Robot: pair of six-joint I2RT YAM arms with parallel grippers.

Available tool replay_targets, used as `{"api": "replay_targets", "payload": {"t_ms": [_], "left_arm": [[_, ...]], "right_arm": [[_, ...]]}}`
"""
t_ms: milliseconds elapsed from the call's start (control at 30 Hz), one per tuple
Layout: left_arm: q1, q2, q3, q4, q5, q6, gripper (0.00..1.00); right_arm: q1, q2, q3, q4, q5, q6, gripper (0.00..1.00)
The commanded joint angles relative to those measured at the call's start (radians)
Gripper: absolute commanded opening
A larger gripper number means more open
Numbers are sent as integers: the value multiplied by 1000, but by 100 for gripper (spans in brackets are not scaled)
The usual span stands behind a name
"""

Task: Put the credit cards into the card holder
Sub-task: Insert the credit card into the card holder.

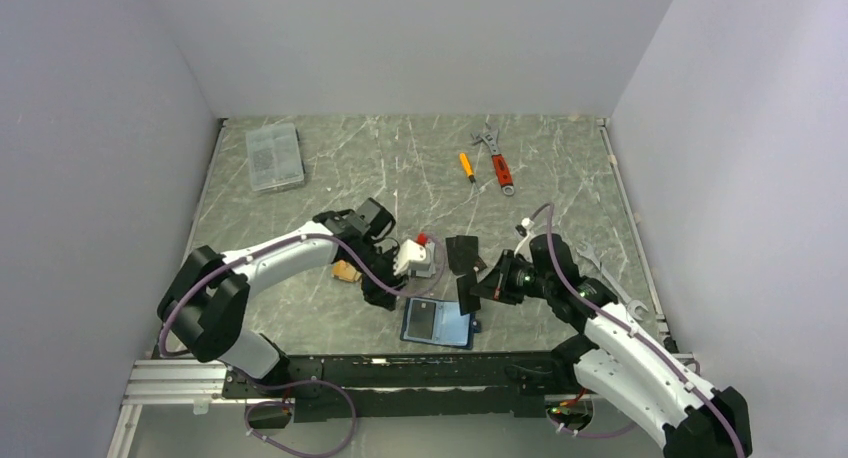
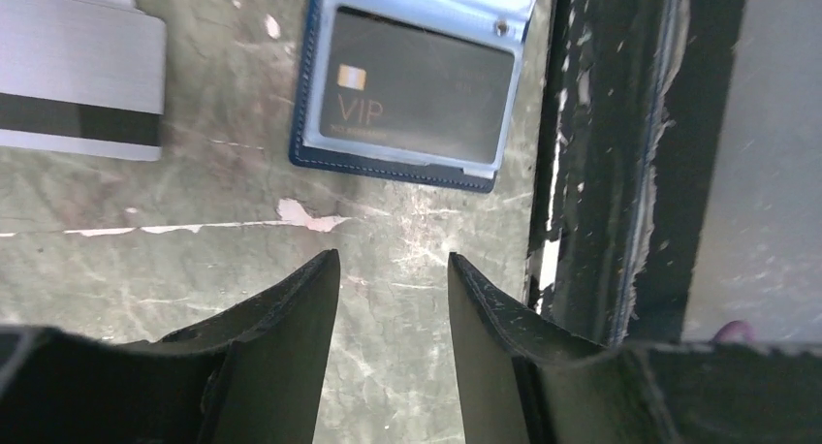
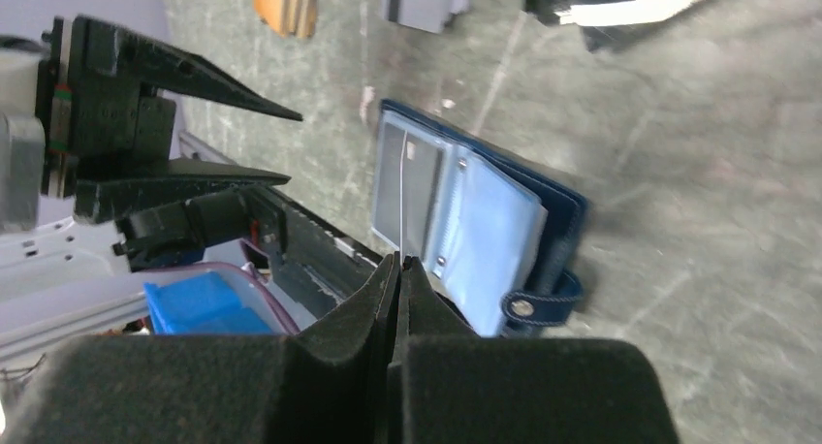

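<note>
The card holder [image 1: 437,323] lies open near the table's front edge, navy outside and pale blue inside [image 3: 485,221]. A black card marked VIP [image 2: 417,90] sits in its clear sleeve. My right gripper [image 3: 398,260] is shut on a black credit card [image 1: 468,292], seen edge-on as a thin line [image 3: 401,197] above the holder's left half. My left gripper [image 2: 393,265] is open and empty over bare table, just left of the holder [image 2: 393,168]. White-grey cards with a black stripe [image 2: 78,80], orange cards [image 1: 346,271] and more black cards [image 1: 462,252] lie behind.
A clear plastic box [image 1: 274,156] stands at the back left. An orange screwdriver [image 1: 466,166] and a red-handled wrench [image 1: 498,160] lie at the back, a steel spanner [image 1: 603,271] at the right. The black front rail [image 2: 601,173] runs beside the holder.
</note>
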Motion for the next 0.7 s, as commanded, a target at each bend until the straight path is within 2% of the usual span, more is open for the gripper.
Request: {"api": "replay_targets", "payload": {"t_ms": [0,367,667], "left_arm": [[-75,25,-43,68,-146,106,50],[-188,89,-21,118,-243,117,44],[-218,96,4,108,-268,112,41]], "right_arm": [[7,-61,-39,-145,72,39,0],[19,-65,-102,-162,32,55,0],[24,-106,-133,-218,30,61,0]]}}
